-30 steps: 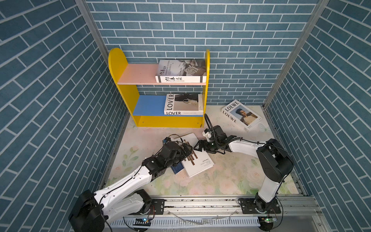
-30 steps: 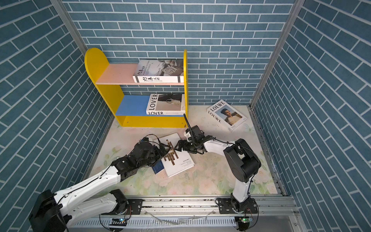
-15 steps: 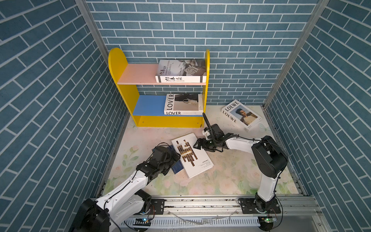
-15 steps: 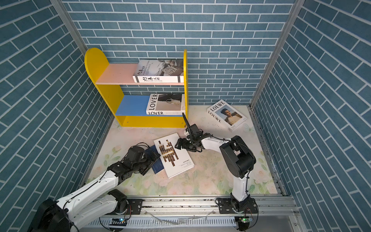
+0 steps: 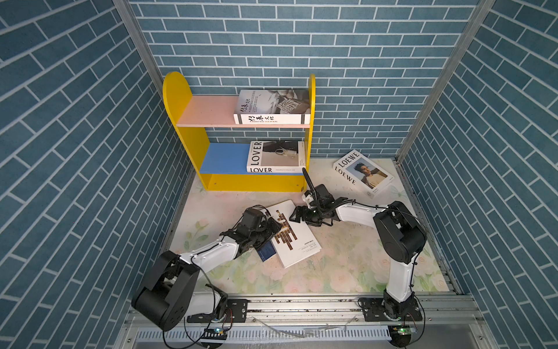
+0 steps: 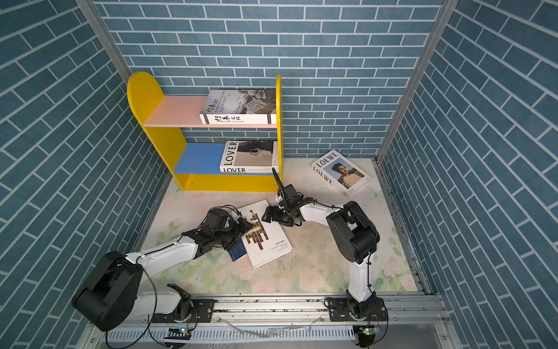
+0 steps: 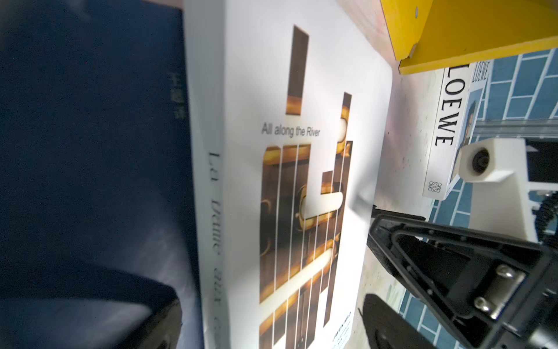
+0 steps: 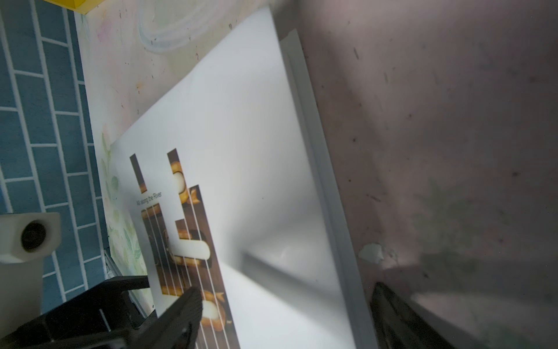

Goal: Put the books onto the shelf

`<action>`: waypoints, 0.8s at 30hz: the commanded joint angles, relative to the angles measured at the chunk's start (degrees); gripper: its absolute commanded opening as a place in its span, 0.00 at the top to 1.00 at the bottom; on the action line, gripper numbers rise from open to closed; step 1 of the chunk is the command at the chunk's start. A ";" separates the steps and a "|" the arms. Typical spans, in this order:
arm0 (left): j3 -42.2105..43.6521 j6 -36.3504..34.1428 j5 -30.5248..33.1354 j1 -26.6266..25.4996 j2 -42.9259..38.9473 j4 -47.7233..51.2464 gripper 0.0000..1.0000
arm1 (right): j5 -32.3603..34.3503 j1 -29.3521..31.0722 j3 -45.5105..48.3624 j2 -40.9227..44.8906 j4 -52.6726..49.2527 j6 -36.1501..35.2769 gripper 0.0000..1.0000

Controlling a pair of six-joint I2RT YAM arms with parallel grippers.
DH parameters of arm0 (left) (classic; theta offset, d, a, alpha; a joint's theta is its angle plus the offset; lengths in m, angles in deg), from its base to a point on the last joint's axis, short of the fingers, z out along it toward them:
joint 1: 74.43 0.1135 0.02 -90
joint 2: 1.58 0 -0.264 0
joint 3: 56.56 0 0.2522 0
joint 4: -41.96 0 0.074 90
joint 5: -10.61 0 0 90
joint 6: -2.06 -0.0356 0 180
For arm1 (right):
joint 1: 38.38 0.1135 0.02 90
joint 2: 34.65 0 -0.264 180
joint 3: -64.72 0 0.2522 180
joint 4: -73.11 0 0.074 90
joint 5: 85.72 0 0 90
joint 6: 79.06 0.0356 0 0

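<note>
The shelf (image 5: 176,99) (image 6: 142,99) stands against the back wall in both top views. The Heritage Cultural book (image 5: 271,107) lies flat on its pink upper board. The LOVER book (image 5: 276,157) lies flat on the blue lower board. Both are at the right end. The LOEWE book (image 5: 362,173) lies on the bench (image 5: 347,266), to the right of the shelf and apart from it. The brown-bar book (image 5: 297,241) lies flat in the middle of the bench. Of the navy book (image 5: 266,251) only a corner shows, beside it and under the left arm.

The left tool (image 5: 273,226) is over the spine side of the brown-bar book. The right tool (image 5: 297,215) is at the opposite long edge.

The left wrist view gives what the top views hide. The wide navy cover (image 7: 90,121) touches the white spine, and the title reads "All along the River". The right tool (image 7: 373,272) has its fingers (image 7: 422,250) apart, beside the book's edge, holding nothing.

In the right wrist view one finger (image 8: 184,305) of the right tool is above the printed bars. The other is past the book's edge, so these jaws are apart. Whether the navy book goes under the white one, I cannot tell.
</note>
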State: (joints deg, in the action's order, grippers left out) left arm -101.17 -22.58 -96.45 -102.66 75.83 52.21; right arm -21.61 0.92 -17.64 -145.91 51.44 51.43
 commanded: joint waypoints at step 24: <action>-7.02 -5.49 -8.75 0.09 -6.42 -3.72 0.42 | -9.93 -0.28 -4.09 -2.43 -0.70 -1.91 0.12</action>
State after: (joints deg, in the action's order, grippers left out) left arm -105.06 -25.97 -104.54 -102.18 72.13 45.74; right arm -30.68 -0.43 -21.69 -148.12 53.00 50.47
